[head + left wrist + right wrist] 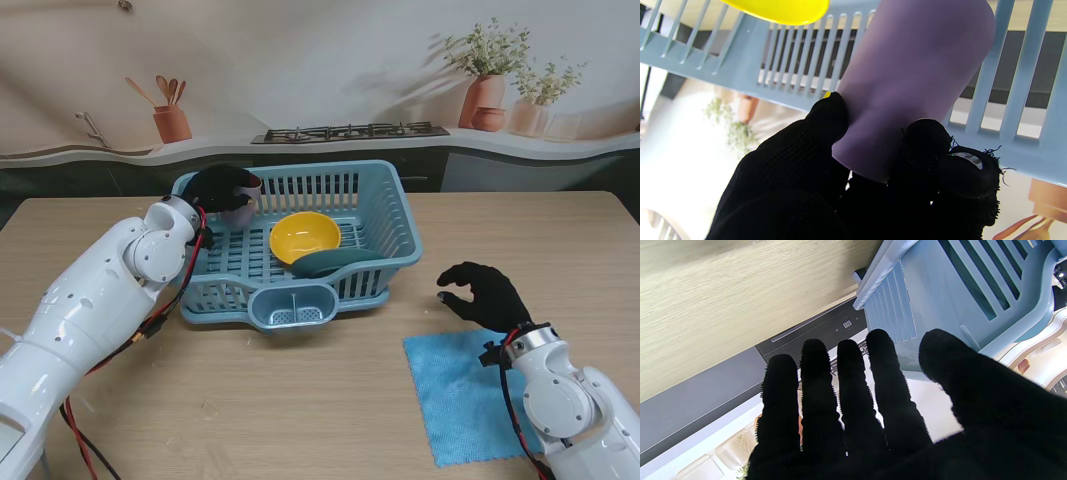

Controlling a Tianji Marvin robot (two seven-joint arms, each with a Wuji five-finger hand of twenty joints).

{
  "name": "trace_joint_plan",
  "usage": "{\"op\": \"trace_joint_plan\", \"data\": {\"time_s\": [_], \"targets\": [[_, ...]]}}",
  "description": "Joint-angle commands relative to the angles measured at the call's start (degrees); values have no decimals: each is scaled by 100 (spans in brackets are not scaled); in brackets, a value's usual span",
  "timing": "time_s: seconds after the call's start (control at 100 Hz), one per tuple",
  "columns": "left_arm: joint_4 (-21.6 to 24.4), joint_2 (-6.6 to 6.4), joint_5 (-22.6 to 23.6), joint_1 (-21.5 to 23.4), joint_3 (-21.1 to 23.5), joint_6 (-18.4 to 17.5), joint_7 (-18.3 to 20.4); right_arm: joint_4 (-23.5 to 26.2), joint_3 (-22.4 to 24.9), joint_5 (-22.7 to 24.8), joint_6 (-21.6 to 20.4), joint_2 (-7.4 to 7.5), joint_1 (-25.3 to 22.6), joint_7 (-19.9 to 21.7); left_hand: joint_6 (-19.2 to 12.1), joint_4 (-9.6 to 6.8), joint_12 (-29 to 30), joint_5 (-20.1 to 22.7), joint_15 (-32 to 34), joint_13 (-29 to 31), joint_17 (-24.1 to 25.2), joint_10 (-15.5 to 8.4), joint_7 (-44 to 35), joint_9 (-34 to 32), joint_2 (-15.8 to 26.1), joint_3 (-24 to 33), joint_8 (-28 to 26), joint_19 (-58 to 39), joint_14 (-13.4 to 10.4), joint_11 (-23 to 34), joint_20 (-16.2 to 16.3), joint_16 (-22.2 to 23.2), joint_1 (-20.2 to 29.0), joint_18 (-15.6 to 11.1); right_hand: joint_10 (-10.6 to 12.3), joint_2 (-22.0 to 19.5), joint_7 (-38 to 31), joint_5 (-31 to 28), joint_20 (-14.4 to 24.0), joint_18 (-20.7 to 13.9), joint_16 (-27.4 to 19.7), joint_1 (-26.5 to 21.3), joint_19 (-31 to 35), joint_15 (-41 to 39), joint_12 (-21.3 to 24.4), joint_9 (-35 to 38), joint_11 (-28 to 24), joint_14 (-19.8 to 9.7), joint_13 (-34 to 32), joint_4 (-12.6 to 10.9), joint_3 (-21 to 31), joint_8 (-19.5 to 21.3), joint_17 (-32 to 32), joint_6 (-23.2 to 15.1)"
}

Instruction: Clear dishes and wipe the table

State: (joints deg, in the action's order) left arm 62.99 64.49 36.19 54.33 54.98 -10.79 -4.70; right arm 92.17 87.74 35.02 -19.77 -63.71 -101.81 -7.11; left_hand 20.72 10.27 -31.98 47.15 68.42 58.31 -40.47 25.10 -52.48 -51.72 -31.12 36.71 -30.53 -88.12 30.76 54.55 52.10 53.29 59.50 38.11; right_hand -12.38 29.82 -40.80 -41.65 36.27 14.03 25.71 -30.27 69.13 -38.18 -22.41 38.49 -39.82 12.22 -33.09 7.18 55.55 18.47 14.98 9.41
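My left hand point(220, 187) is shut on a purple cup point(241, 210) over the far left corner of the blue dish basket point(390, 215). In the left wrist view the purple cup point(907, 83) fills the middle, with black gloved fingers point(826, 113) wrapped round it near its rim. Inside the basket lie a yellow bowl point(305, 236) and a dark green dish point(335, 261) leaning beside it. My right hand point(485, 292) hovers half open over the table, right of the basket, above the far edge of a blue cloth point(465, 400). Its fingers point(846, 380) are half curled.
The basket has a small cutlery cup point(292, 305) on its near side. Beyond the table runs a counter with a stove point(350, 131), a utensil pot point(172, 122) and potted plants point(488, 75). Bare wood table point(300, 400) lies nearer to me.
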Motion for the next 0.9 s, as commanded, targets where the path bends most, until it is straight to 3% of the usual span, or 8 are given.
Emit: {"op": "trace_joint_plan", "data": {"time_s": [0.0,0.19,0.46,0.89], "targets": [[-57,73,-36,35,-49,48,76,-5,-18,5,5,-14,-21,56,-361,-128,4,89,-129,-118,158,563,-436,-416,325,430,56,75,89,273,-87,-124,533,189,62,-132,-17,13,79,-133,52,-62,44,-62,33,41,6,-71,-26,-36,-51,-6,-55,-24],[-17,77,-14,12,-83,53,63,-13,-28,1,12,-14,-16,58,-276,-151,38,149,-259,-165,227,589,-302,-433,326,404,219,151,180,114,-56,-206,552,189,54,-134,-14,16,82,-133,52,-65,43,-60,33,38,9,-77,-25,-36,-52,-4,-55,-24],[241,-43,361,80,71,-347,156,-23,-29,6,20,-15,-14,47,-303,-154,-12,113,-169,-200,204,585,-332,-394,371,346,200,152,157,136,-15,-187,561,189,56,-135,-11,14,84,-138,52,-65,42,-59,32,37,8,-72,-27,-35,-55,-2,-59,-25],[595,-40,95,111,113,-429,454,-54,-26,9,-4,-18,-2,24,-301,-167,-29,99,-143,-218,203,590,-344,-379,387,299,202,162,168,145,11,-190,579,189,58,-142,-14,19,87,-138,53,-69,42,-58,32,35,6,-72,-23,-31,-63,-2,-57,-23]]}}
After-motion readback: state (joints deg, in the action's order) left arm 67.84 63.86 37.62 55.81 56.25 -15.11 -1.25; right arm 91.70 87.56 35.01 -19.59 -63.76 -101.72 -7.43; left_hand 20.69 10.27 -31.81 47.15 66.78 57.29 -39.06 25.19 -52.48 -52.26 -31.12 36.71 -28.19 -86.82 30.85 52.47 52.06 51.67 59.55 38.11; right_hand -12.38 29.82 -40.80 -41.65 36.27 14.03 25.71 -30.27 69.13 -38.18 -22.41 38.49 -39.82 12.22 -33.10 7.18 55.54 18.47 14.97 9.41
